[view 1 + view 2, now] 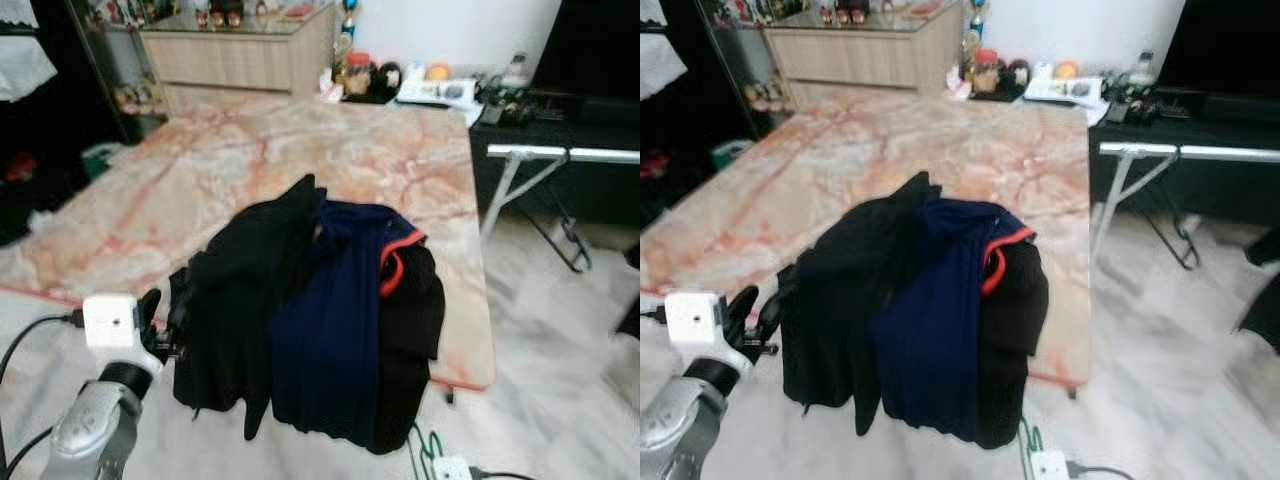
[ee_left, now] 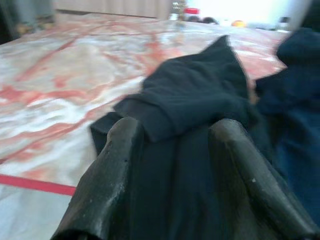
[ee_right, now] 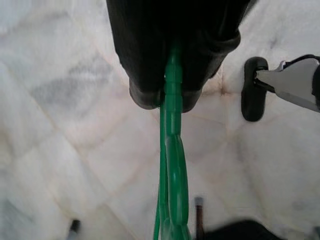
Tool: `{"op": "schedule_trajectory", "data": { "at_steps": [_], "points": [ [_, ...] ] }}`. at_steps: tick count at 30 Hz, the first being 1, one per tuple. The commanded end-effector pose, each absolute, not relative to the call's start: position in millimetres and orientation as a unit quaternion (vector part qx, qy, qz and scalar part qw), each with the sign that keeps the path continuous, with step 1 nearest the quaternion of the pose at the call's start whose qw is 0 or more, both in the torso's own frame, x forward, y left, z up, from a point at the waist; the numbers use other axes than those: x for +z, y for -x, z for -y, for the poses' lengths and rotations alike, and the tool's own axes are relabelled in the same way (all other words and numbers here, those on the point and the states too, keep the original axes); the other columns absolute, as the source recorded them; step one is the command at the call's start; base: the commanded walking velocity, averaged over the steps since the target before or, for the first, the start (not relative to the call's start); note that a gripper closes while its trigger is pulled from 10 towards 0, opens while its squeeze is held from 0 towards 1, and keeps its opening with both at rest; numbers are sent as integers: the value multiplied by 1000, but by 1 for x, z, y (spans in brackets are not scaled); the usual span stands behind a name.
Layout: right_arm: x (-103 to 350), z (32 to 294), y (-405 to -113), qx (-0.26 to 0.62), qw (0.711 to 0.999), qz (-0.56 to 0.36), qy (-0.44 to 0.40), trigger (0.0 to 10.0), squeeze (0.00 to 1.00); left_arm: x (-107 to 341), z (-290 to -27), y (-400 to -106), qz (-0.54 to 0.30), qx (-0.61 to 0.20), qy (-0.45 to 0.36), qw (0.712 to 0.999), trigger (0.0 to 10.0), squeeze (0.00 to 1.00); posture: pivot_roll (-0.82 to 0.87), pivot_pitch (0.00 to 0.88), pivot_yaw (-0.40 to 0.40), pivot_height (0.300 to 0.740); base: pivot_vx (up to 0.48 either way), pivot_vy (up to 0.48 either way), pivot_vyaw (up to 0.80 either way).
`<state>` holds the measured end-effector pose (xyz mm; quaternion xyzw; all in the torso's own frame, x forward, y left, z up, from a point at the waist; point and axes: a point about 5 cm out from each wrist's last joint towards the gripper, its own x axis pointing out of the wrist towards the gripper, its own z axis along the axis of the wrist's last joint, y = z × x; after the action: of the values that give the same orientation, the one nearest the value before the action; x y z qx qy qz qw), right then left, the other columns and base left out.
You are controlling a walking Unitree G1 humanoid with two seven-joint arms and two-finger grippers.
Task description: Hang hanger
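The head's two eyes look forward and down over the marble table [image 1: 300, 160], both taking in the heap of dark clothes [image 1: 920, 310] at its near edge. The left wrist camera sits low and close, facing those same clothes across the tabletop. The right wrist camera points down at the floor [image 3: 60, 115], very near a green hanger [image 3: 172, 165].

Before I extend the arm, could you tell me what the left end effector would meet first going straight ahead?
Most likely the black garment: the open left end effector points straight at its folded edge on the marble table.

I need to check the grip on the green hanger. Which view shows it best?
The right wrist view: the green hanger runs from between the right gripper fingers, shut on it. The eye views show a green bit beneath the clothes.
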<state>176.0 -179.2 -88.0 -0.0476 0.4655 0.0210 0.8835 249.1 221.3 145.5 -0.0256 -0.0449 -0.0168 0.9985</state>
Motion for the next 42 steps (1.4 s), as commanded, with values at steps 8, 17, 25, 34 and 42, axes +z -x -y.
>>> {"op": "schedule_trajectory", "data": {
  "at_steps": [8, 17, 25, 34, 42],
  "points": [
    [-90, 180, -171, 19, 878, -476, 46, 10000, 0, 146, -223, -248, 44, -15, 27, 999, 10000, 0, 71, 99, 27, 740, -196, 0, 0],
    [-90, 180, -171, 19, 878, -476, 47, 10000, 0, 140, -228, -248, 24, -10, 20, 999, 10000, 0, 72, 101, 28, 740, 0, 0, 0],
    [-90, 180, -171, 19, 878, -476, 46, 10000, 0, 101, -253, -246, -52, 10, 11, 999, 10000, 0, 76, 101, 28, 740, 0, 0, 0],
    [-90, 180, -171, 16, 878, -476, 46, 10000, 0, -20, -255, -217, -316, -23, -41, 948, 10000, 0, 74, 98, 26, 740, 0, 0, 0],
    [-91, 179, -170, 16, 877, -478, 48, 10000, 0, -72, -252, -166, -471, -3, -71, 879, 10000, 0, 47, 91, 39, 740, 0, 0, 0]
  ]
}}
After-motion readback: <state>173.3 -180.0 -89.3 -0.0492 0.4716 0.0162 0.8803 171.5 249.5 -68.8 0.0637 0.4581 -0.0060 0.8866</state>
